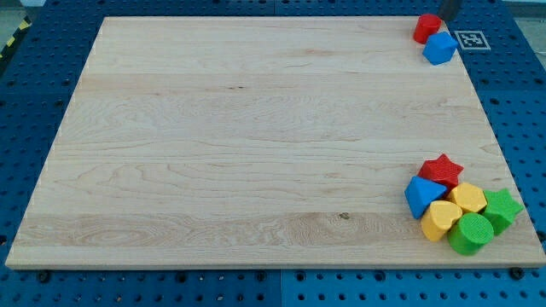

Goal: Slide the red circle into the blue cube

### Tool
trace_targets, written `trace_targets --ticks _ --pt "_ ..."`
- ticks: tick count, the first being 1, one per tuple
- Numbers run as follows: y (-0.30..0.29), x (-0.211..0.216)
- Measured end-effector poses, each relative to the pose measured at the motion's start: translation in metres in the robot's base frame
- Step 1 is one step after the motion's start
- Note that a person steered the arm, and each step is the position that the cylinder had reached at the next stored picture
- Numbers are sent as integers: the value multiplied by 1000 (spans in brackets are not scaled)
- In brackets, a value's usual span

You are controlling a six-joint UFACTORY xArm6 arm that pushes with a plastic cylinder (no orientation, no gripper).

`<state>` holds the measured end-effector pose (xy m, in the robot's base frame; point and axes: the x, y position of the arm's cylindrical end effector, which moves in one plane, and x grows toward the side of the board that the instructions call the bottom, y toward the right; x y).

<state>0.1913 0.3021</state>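
The red circle (426, 28) lies in the board's top right corner. The blue cube (440, 49) sits just below and to its right, touching it. Only a short dark piece of my rod shows at the view's top edge, and my tip (443, 17) is right at the red circle's upper right side.
The wooden board (256, 128) fills most of the view. In its bottom right corner sits a cluster: a red star (441, 170), a blue wedge-like block (421, 196), a yellow hexagon (467, 198), a yellow heart (441, 220), a green circle (470, 234), a green star (502, 209).
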Motion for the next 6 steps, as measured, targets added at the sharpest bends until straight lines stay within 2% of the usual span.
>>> trace_targets --ticks 2,4,6 --pt "-28 0" --pt "-29 3" --pt "-22 51"
